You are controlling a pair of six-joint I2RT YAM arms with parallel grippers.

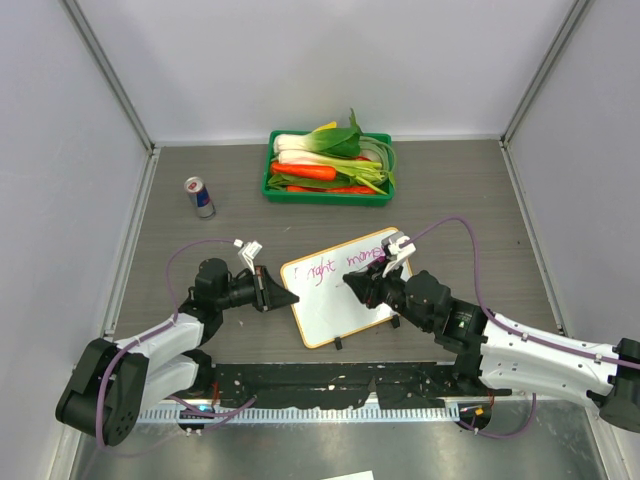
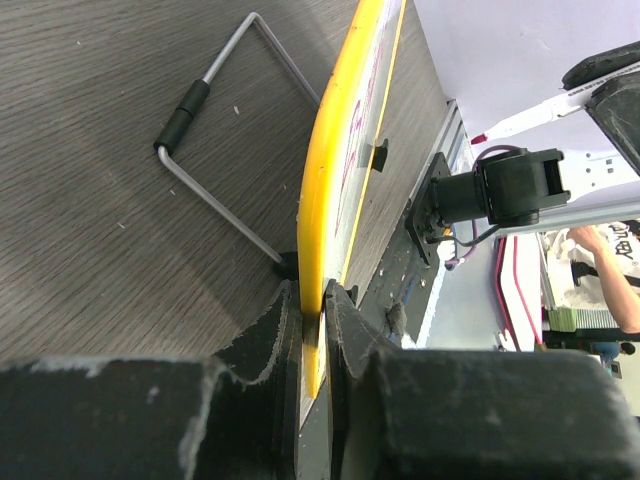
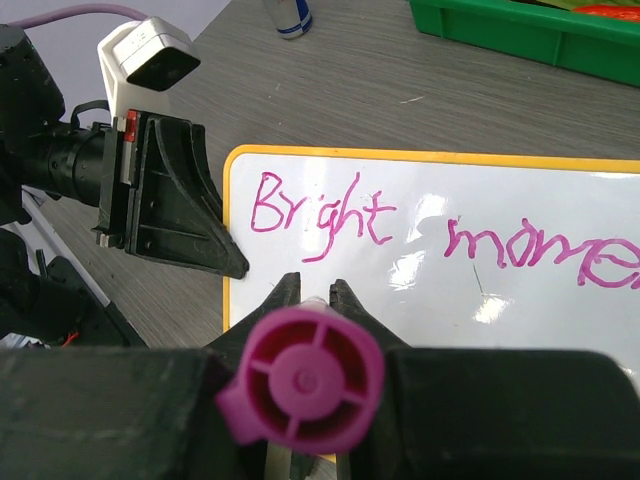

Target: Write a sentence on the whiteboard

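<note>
The whiteboard (image 1: 325, 308) lies tilted in the middle of the table, white with a yellow-orange rim. My left gripper (image 1: 288, 297) is shut on its left edge. In the left wrist view the rim (image 2: 328, 190) runs edge-on between the jaws of that gripper (image 2: 322, 300). The sentence (image 3: 320, 215) reads "Bright mome" in magenta, and its right end is cut off. My right gripper (image 3: 315, 292) is shut on a magenta marker (image 3: 305, 378), held over the board below "Bright". The marker's tip shows in the left wrist view. From above, the right gripper (image 1: 353, 281) hovers over the board's middle.
A green tray (image 1: 372, 198) of vegetables stands at the back. A drinks can (image 1: 199, 197) stands at the back left. A wire stand (image 2: 215, 150) lies on the table behind the board. A black rail (image 1: 330, 380) runs along the near edge.
</note>
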